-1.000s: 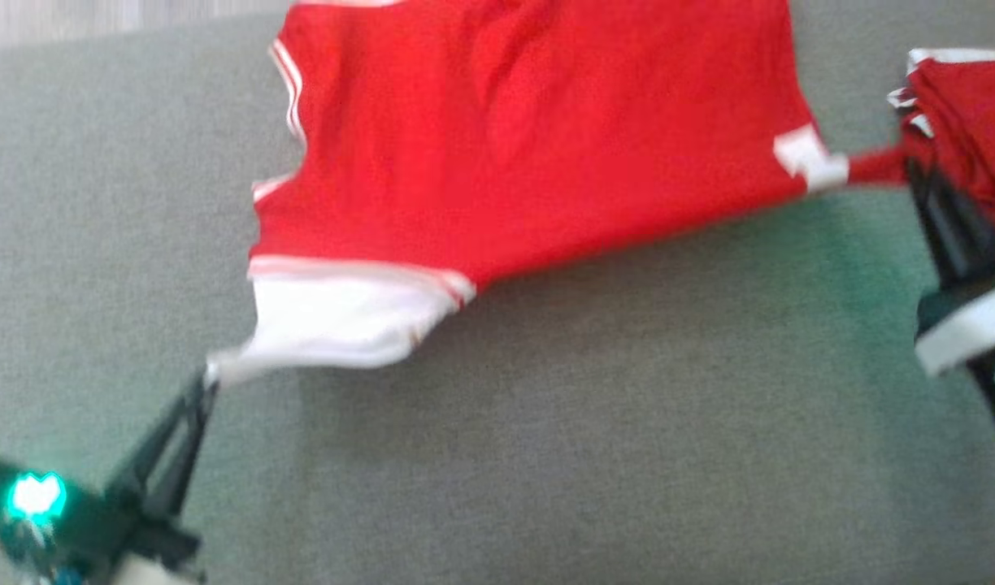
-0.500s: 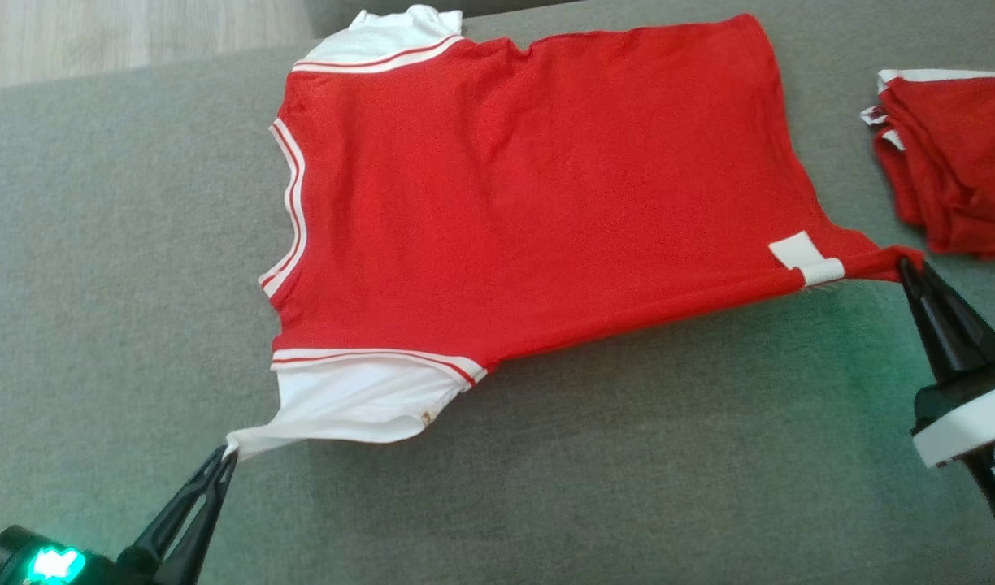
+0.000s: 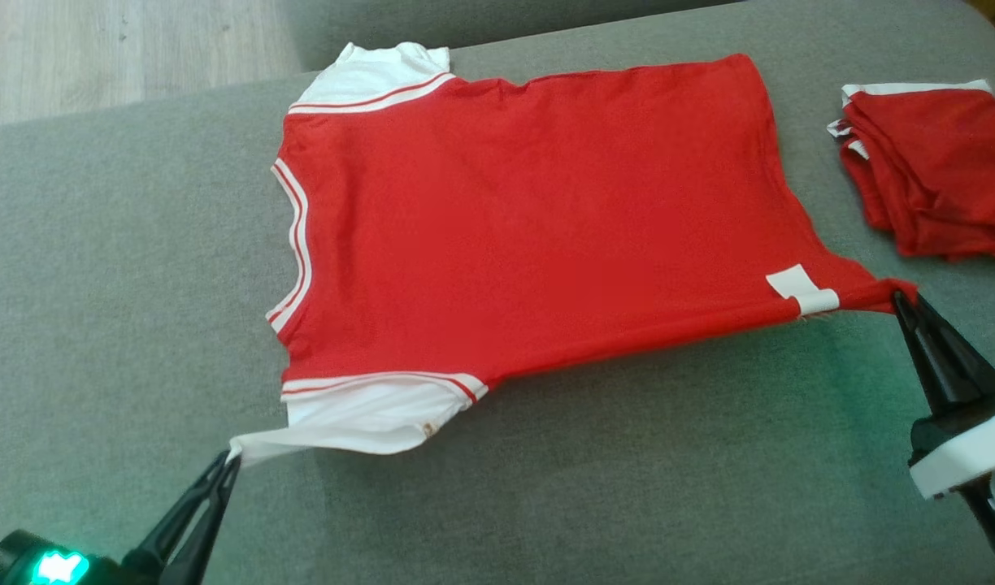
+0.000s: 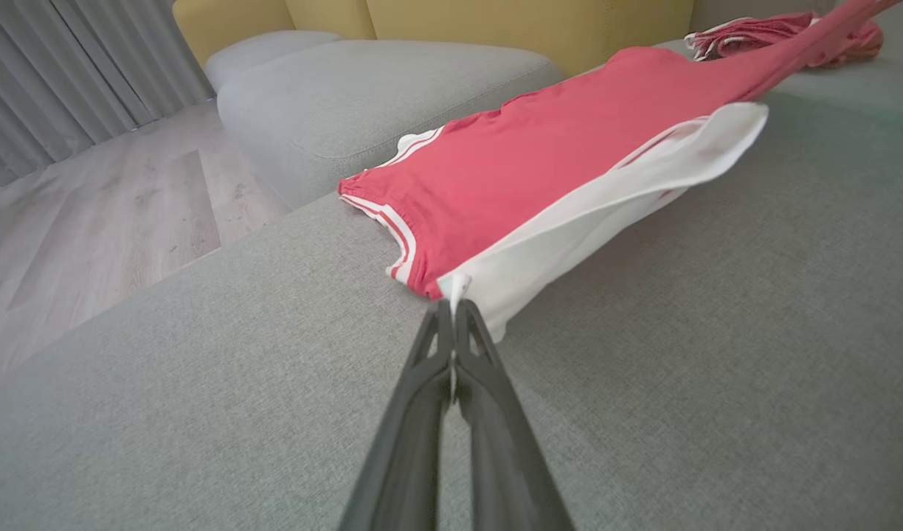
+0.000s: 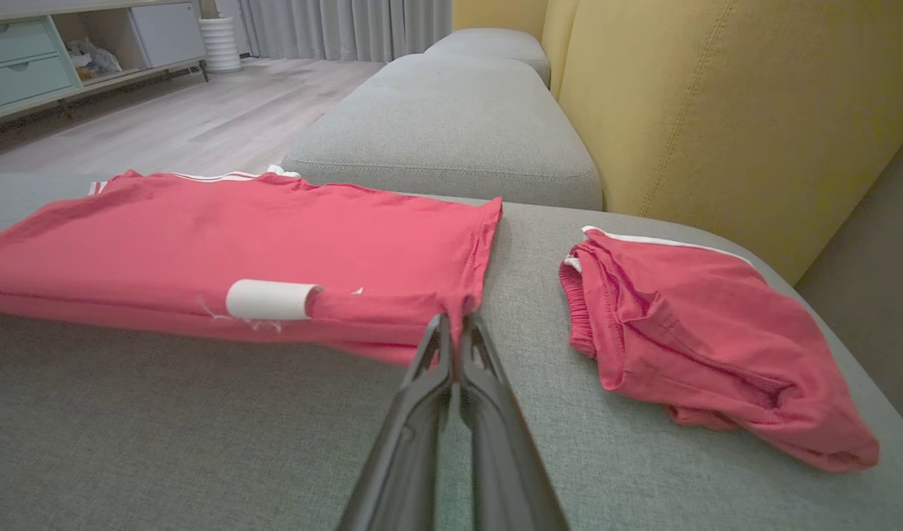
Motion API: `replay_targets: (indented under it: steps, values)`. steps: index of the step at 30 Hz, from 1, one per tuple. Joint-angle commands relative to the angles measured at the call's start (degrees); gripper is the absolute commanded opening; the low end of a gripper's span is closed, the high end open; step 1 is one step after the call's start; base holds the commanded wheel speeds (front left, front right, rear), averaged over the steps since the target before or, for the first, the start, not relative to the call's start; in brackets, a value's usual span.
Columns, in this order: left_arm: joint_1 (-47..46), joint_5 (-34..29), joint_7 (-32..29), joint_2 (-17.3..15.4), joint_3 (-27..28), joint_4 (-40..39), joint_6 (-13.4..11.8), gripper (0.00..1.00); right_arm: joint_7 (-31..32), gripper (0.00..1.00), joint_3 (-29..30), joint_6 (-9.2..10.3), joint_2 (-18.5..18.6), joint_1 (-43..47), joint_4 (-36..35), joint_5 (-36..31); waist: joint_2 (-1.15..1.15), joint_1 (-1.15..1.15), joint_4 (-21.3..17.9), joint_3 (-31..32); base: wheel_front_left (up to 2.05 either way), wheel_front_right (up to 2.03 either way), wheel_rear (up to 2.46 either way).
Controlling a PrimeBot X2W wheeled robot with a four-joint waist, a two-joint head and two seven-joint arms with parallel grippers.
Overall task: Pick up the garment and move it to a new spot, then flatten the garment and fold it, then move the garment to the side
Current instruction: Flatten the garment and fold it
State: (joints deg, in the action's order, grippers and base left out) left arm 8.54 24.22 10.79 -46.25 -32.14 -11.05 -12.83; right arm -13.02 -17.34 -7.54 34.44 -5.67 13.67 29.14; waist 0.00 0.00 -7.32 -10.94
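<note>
A red T-shirt (image 3: 530,219) with white sleeves and striped trim is stretched out across the grey sofa cushion (image 3: 595,487), collar to the left, hem to the right. Its near edge hangs a little above the cushion. My left gripper (image 3: 229,461) is shut on the tip of the near white sleeve (image 4: 606,199), seen up close in the left wrist view (image 4: 451,306). My right gripper (image 3: 900,299) is shut on the near hem corner by a white label (image 5: 271,299), as the right wrist view (image 5: 455,321) shows.
A second red garment (image 3: 928,162) lies folded at the far right of the cushion, close to my right gripper. A yellow sofa back (image 5: 717,103) rises behind it. Another grey cushion (image 5: 451,125) and wooden floor (image 3: 99,49) lie beyond the far edge.
The shirt has been drawn toward me and laid flatter, both grippers still holding it. The head camera has also tilted, bringing the far sleeve and more of the floor into view.
</note>
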Motion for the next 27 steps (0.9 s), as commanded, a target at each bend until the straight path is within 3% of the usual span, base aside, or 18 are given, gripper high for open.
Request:
replay_targets:
  steps: [1,13,27]
  values:
    - [-1.93,0.67,0.12,-2.33,2.07,-1.23,-0.02,0.00,0.06,0.00,0.66,0.05,1.59,0.69,-1.43,-0.46,0.00,0.00,-0.05,0.03,0.00,0.00,0.00]
    - [-6.70,-0.61,-0.65,-2.57,1.68,-1.25,1.74,0.00,0.91,0.00,0.65,0.05,0.84,-0.63,-1.51,-1.63,0.00,0.00,-0.34,-0.43,0.00,0.00,0.00]
    - [-24.54,-4.03,-3.60,-3.68,3.58,0.05,7.18,0.00,2.47,0.00,-2.70,0.05,0.48,-10.41,1.36,-2.21,0.00,0.00,-1.22,-4.23,0.00,0.00,0.00]
